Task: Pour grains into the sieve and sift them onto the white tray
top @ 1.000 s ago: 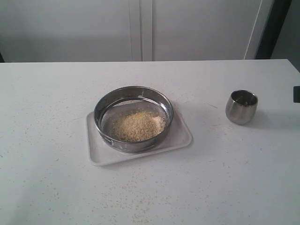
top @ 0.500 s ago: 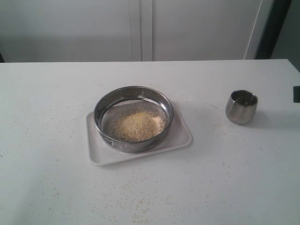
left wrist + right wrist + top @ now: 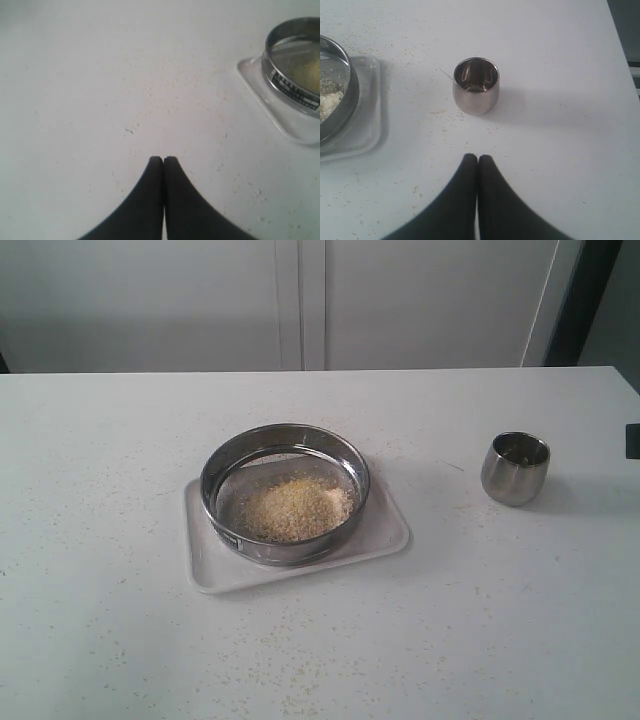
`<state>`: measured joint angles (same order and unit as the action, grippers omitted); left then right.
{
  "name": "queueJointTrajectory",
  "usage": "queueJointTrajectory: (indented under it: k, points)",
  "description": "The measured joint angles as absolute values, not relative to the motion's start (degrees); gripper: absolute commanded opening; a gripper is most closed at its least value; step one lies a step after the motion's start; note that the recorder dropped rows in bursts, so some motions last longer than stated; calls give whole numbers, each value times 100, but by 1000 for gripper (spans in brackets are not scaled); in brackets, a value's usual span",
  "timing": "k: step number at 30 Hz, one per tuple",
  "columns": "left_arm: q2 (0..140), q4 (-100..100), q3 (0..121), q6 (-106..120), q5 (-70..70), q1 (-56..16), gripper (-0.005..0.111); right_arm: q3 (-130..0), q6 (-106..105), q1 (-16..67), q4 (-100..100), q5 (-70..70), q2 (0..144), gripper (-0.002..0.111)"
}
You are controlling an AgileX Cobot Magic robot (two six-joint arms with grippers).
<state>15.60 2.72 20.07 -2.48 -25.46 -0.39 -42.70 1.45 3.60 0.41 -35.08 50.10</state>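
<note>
A white table (image 3: 520, 620) fills the exterior view, its near edge dusted with scattered stray granules (image 3: 300, 675). Only a bit of the right arm appears in this view, at the right edge.

A little farther back, left of the table's middle, lies the white tray (image 3: 385, 540), flat on the table and turned slightly askew. The sieve (image 3: 285, 445) stands upright on the tray, covering most of it, with bare tray showing at the near-left and right corners. Inside the sieve, a low mound of the grains (image 3: 295, 510) rests on the mesh, golden-yellow with a paler patch toward the right. The mound sits toward the near right side of the ring; the far part of the mesh is bare.

To the right, well apart from the tray, a small rounded steel cup (image 3: 516, 468) stands upright on the table. Its inside looks nearly empty. Behind the table is a pale panelled wall (image 3: 300, 300).

In the left wrist view, the left gripper (image 3: 163, 159) has its two dark fingers pressed together, holding nothing, over bare table speckled with granules. The sieve and tray corner sit well away from it, at the frame's edge.

In the right wrist view, the right gripper (image 3: 477, 157) is likewise closed and empty, its fingers touching. The steel cup stands near its tips but apart from them, with the tray and sieve off to the side.
</note>
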Motion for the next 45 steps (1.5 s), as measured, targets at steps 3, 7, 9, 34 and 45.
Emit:
queueJointTrajectory:
  k: [3,7,9,34,45]
  points:
    - [2146,272,2379,-248,-2975,-39,0,-4270,145,360,41,-3508,5010,0]
    - [3029,272,2833,-248,-3483,-39,0,-4270,145,360,41,-3508,5010,0]
    - [3531,272,3082,-248,-3716,-39,0,-4270,145,360,41,-3508,5010,0]
    - [8267,1416,6137,783,-3738,-1099,0,-4270,145,360,41,-3508,5010,0]
    - [9744,1477,7606,399,-3695,-1825,0,-4270,145,360,41,-3508,5010,0]
